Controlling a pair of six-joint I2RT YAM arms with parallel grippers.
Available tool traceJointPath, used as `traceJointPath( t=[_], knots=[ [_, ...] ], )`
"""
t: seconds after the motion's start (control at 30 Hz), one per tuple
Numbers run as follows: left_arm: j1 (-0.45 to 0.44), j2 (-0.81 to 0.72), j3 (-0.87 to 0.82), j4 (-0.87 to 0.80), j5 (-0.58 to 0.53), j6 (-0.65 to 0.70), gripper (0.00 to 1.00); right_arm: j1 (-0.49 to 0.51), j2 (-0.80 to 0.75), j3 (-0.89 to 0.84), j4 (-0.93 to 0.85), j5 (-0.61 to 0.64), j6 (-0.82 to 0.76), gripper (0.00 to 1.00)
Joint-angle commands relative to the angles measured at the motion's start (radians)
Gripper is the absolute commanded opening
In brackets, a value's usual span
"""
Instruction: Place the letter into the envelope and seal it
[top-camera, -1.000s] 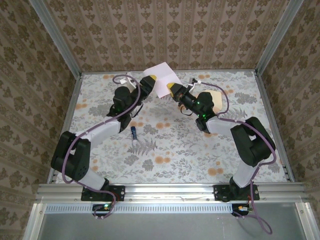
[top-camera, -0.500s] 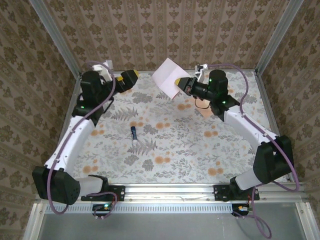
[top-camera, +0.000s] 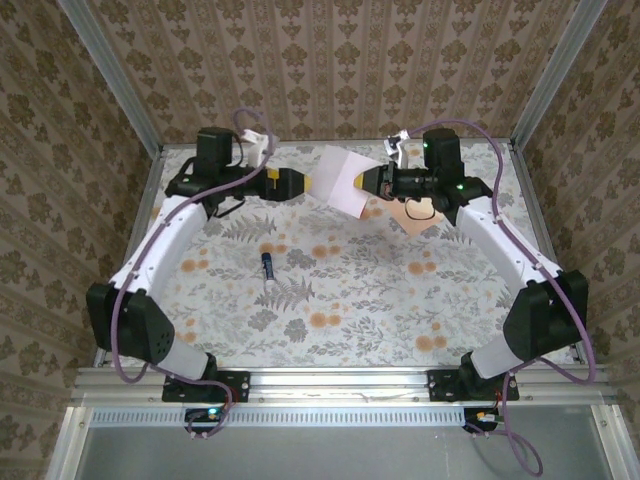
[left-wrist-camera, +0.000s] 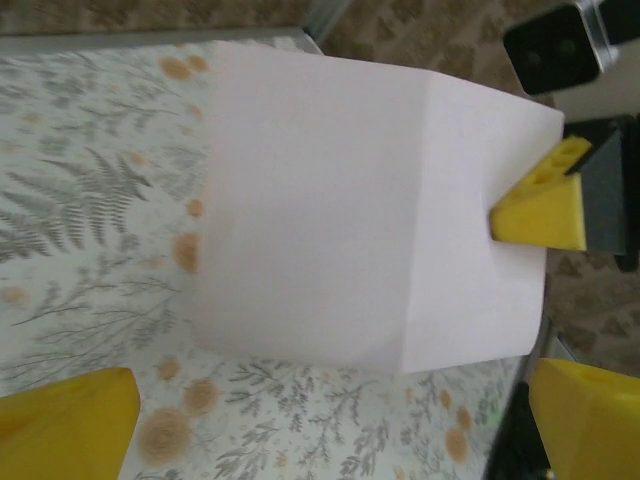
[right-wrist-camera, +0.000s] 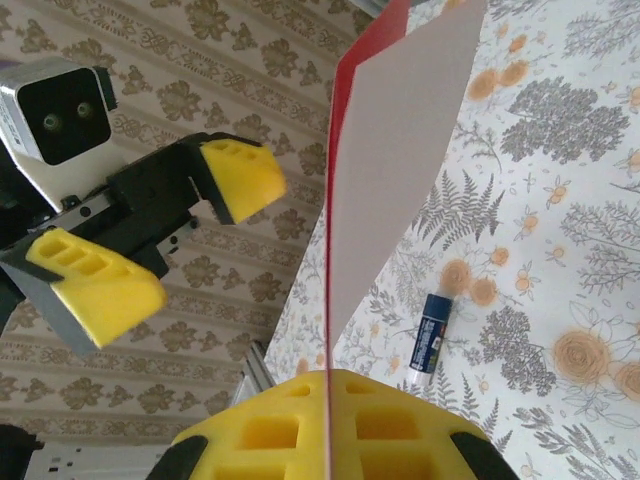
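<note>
The letter (top-camera: 340, 178), a pale sheet with a red edge, hangs in the air over the back of the table. My right gripper (top-camera: 360, 182) is shut on its right edge. Seen edge-on in the right wrist view, the letter (right-wrist-camera: 400, 150) runs up from between the yellow pads (right-wrist-camera: 260, 440). My left gripper (top-camera: 300, 183) is open, pointing at the sheet's left edge with a small gap to it. In the left wrist view the letter (left-wrist-camera: 370, 210) lies ahead of my spread fingers (left-wrist-camera: 65, 425). The peach envelope (top-camera: 420, 212) lies flat on the table under the right arm, partly hidden.
A blue glue stick (top-camera: 267, 266) lies on the flowered table left of centre, and the glue stick (right-wrist-camera: 432, 335) also shows beside the sheet in the right wrist view. Patterned walls and metal posts close off the back and sides close behind both grippers.
My left gripper opened at the letter, swung out to the back left, then came back to point at the sheet's left edge. The right gripper kept the letter and shifted it slightly.
</note>
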Motion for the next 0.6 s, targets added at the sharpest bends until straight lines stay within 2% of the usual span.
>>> traceJointPath(
  t=[0.0, 0.23, 0.57],
  knots=[
    [-0.04, 0.012, 0.049, -0.001, 0.09, 0.055, 1.0, -0.001, 0.016, 0.018, -0.013, -0.069, -0.018, 0.0],
    [-0.079, 0.052, 0.029, 0.056, 0.117, 0.016, 1.0, -0.002, 0.017, -0.004, 0.053, -0.094, 0.025, 0.0],
    [-0.074, 0.095, 0.028, 0.074, 0.099, 0.035, 1.0, 0.007, 0.024, -0.017, 0.158, -0.123, 0.097, 0.0]
  ],
)
